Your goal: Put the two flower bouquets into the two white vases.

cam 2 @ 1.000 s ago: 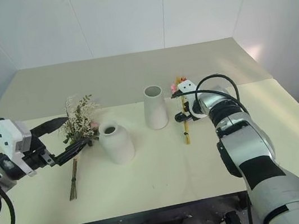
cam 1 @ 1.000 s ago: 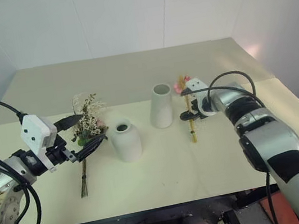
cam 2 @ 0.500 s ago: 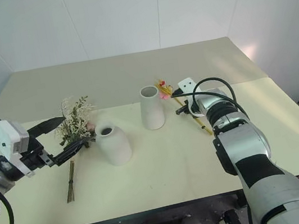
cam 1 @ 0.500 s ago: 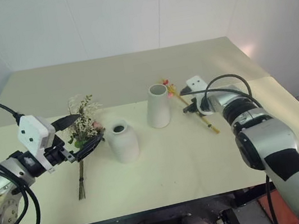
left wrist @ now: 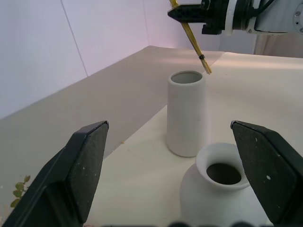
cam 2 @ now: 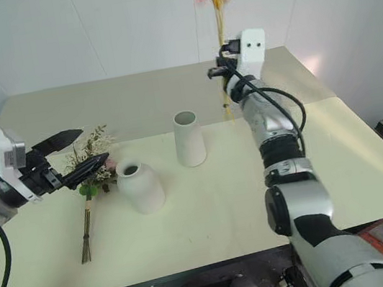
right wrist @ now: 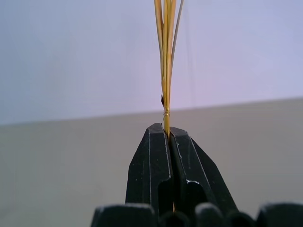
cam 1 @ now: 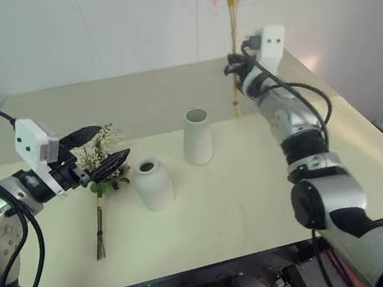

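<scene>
My right gripper [cam 1: 235,64] is shut on the slim golden-yellow stalk bunch [cam 1: 230,6] and holds it upright, high over the table. The stalks' lower end [cam 1: 237,111] hangs behind and to the right of the taller white vase [cam 1: 197,136]. The right wrist view shows the fingertips pinched on the stalks [right wrist: 165,56]. The short rounded vase [cam 1: 152,183] stands left of the tall one and nearer to me. The bushy bouquet [cam 1: 97,166] lies on the table left of it, its stems [cam 1: 100,227] pointing toward me. My left gripper [cam 1: 114,139] hovers open just above its flower head.
The cream table [cam 1: 231,210] has a seam running across behind the vases, and white walls close it in at the back and right. The tall vase [left wrist: 186,113] and the short vase [left wrist: 222,189] stand between my open left fingers in the left wrist view.
My right gripper shut on the yellow stalk bunch on the table and lifted it high, swinging it upright. My left gripper rose a little over the bushy bouquet.
</scene>
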